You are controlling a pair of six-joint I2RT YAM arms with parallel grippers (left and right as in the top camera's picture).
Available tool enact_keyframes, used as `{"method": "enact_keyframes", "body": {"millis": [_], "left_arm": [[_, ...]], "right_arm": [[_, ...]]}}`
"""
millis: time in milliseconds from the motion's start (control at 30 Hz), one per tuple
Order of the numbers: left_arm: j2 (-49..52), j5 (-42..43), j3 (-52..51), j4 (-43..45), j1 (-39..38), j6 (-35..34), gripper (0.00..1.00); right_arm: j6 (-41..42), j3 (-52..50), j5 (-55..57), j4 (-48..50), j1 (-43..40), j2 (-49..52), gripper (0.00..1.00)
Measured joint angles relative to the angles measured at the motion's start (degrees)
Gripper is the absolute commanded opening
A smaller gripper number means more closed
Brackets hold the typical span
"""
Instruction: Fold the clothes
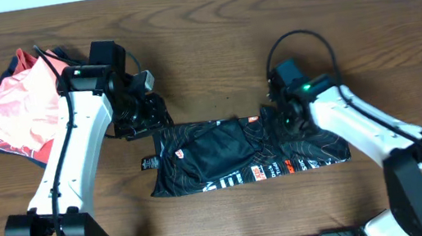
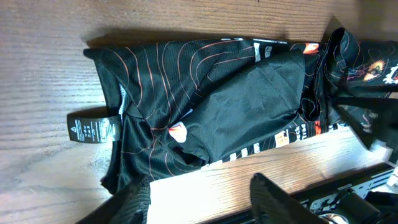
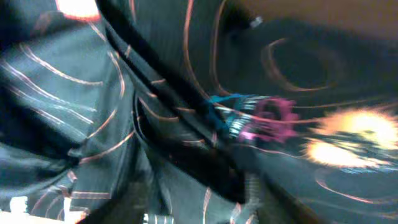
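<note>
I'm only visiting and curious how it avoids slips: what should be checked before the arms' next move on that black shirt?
1. Black shiny jersey with orange lines lies wholly on the brown wooden table: ok.
2. Left tool open, holding nothing: ok.
3. Right tool gripping the jersey: ok, though its view is blurred.
4. Jersey flat: not ok, rumpled by the right tool.
5. Salmon-pink and navy garment pile apart from the jersey: ok.

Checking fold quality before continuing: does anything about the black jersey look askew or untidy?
Yes. The jersey lies rumpled, one flap folded crookedly across its middle, and its label pokes out sideways past the fabric's edge.
</note>
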Motion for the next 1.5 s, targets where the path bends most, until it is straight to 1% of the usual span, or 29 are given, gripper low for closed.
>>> {"method": "enact_keyframes", "body": {"millis": [67, 100, 167, 300, 433, 567, 633, 667, 700, 767, 833, 933, 1033, 1067, 1233, 1367, 1400, 1467, 1500], "left_arm": [[0.00, 0.00, 0.00, -0.02, 0.00, 0.00, 0.56], [0.00, 0.00, 0.00, -0.02, 0.00, 0.00, 0.57], [0.00, 0.00, 0.00, -0.02, 0.00, 0.00, 0.57], [0.00, -0.02, -0.42, 0.04, 0.00, 0.00, 0.58], [0.00, -0.09, -2.34, 0.33, 0.00, 0.00, 0.58], [0.00, -0.11, -3.30, 0.39, 0.00, 0.00, 0.59], [0.00, -0.11, -3.50, 0.42, 0.00, 0.00, 0.59], [0.00, -0.13, -3.63, 0.46, 0.00, 0.00, 0.60], [0.00, -0.15, -3.69, 0.48, 0.00, 0.00, 0.64], [0.00, -0.48, -3.98, 1.25, 0.00, 0.07, 0.66], [0.00, -0.90, -4.85, 2.27, 0.02, -0.07, 0.69], [0.00, -1.42, -6.54, 3.52, 0.00, -0.15, 0.70], [0.00, -1.66, -7.91, 4.83, 0.00, -0.17, 0.71], [0.00, -1.64, -8.11, 5.25, 0.00, -0.17, 0.73], [0.00, -1.64, -8.37, 6.40, 0.00, -0.17, 0.75], [0.00, -1.64, -8.37, 6.78, 0.00, -0.20, 0.75], [0.00, -1.64, -8.37, 6.80, 0.00, -0.20, 0.75], [0.00, -1.64, -8.37, 6.86, 0.00, -0.17, 0.75], [0.00, -1.64, -8.37, 6.86, 0.00, -0.20, 0.76]], "right_arm": [[-0.52, -1.31, -1.40, 0.46, 0.74, 0.85, 0.17], [-0.85, -1.64, -2.25, 0.35, 1.09, 1.03, 0.16], [-1.75, -1.81, -4.68, 0.17, 1.99, 1.09, 0.18], [-2.86, -1.81, -7.67, -1.92, 3.85, 0.66, 0.25], [-3.39, -1.81, -9.11, -3.61, 4.68, -0.59, 0.28], [-4.13, -1.81, -9.75, -6.45, 4.79, -0.98, 0.28], [-4.35, -1.81, -9.92, -7.65, 4.81, -0.98, 0.27], [-4.39, -1.81, -9.94, -8.02, 4.81, -0.98, 0.24], [-4.50, -1.81, -9.94, -8.07, 4.81, -0.98, 0.22], [-4.48, -1.81, -10.01, -7.96, 4.81, -0.98, 0.22], [-4.44, -1.81, -10.12, -8.02, 4.81, -0.98, 0.25], [-4.46, -1.81, -10.34, -9.11, 5.01, -0.98, 0.37], [-4.24, -1.81, -10.40, -8.94, 5.38, -0.98, 0.40], [-4.11, -1.81, -10.29, -8.70, 5.38, -1.01, 0.40], [-2.93, -1.55, -9.77, -8.59, 5.38, -2.03, 0.41], [-8.66, 0.33, -15.32, -12.04, 5.38, -5.77, 0.40], [-10.29, 0.98, -17.03, -13.44, 5.38, -7.06, 0.40], [-12.39, 1.64, -18.84, -16.04, 5.38, -8.90, 0.35], [-12.87, 1.66, -19.12, -16.74, 5.38, -9.29, 0.35]]}}
